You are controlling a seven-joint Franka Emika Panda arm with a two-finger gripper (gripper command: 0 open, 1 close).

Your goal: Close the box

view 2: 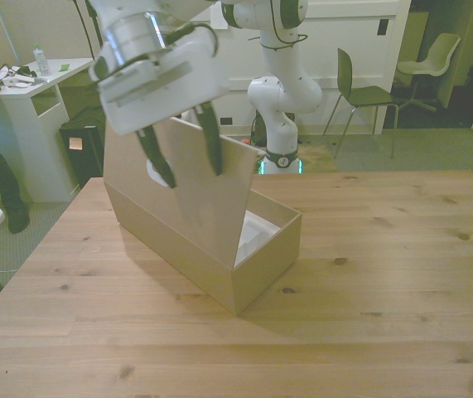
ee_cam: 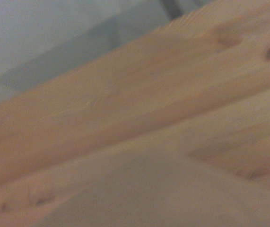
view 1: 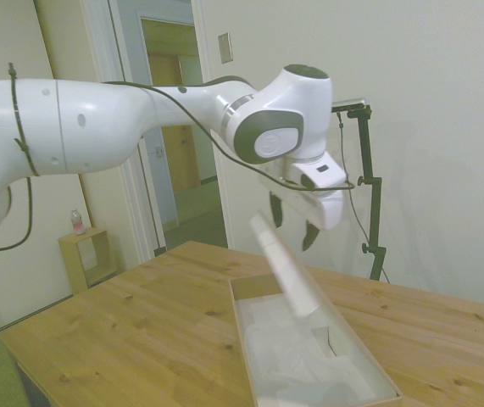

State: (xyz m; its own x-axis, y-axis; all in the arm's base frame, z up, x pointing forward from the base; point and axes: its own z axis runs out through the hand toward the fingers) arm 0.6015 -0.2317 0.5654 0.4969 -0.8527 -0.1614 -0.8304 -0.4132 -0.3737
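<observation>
text: none legible | labels: none | brands: none | numbers: none | signs: none

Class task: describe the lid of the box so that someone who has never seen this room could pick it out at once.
Find the wooden table, then the long brown box on it. The lid is the flat brown panel rising tilted from the box's long edge, just below the gripper; nothing else on the table stands up.

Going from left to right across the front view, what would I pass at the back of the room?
White desk → gripper in front of the raised lid → robot base → dark chair → pale chair.
</observation>
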